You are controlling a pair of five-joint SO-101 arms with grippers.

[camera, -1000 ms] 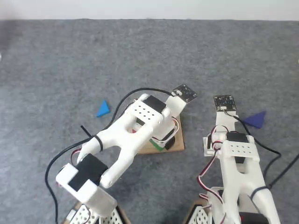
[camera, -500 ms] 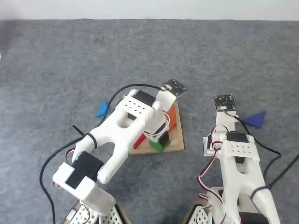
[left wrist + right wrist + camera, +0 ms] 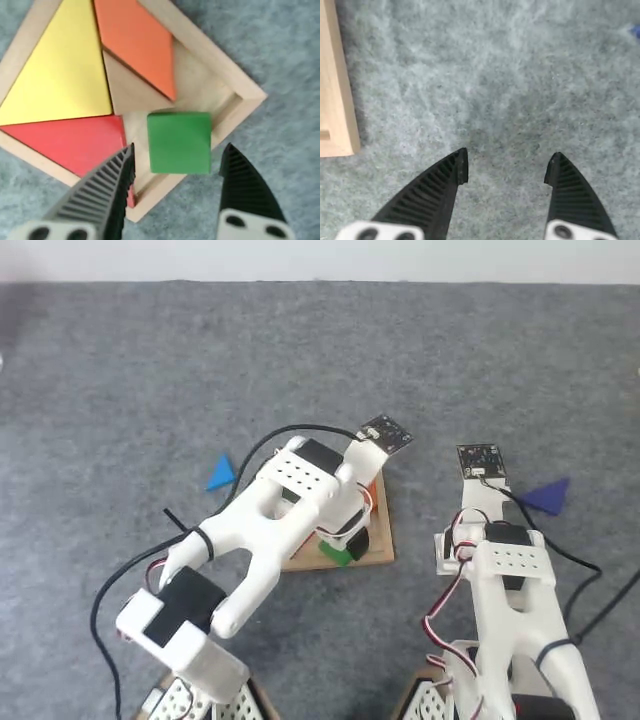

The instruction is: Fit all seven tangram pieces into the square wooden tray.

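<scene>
The square wooden tray (image 3: 239, 86) holds a yellow triangle (image 3: 65, 75), an orange parallelogram (image 3: 137, 42) and a red triangle (image 3: 70, 142). A green square (image 3: 179, 142) lies in the tray by the middle of one edge, and my left gripper (image 3: 178, 148) hangs open above it with one finger on each side. In the high view the left arm (image 3: 300, 490) covers most of the tray (image 3: 378, 545); the green square (image 3: 335, 552) shows at its near edge. My right gripper (image 3: 507, 167) is open over bare carpet beside the tray's corner (image 3: 337, 100).
A light blue triangle (image 3: 220, 475) lies on the grey carpet left of the tray. A dark blue triangle (image 3: 546, 497) lies to the right, beyond the right arm (image 3: 505, 560). Cables trail from both arms toward the near edge.
The left arm swung left over the tray, then back a little to the right. The green square stayed at the tray's near edge. The right arm has not moved.
</scene>
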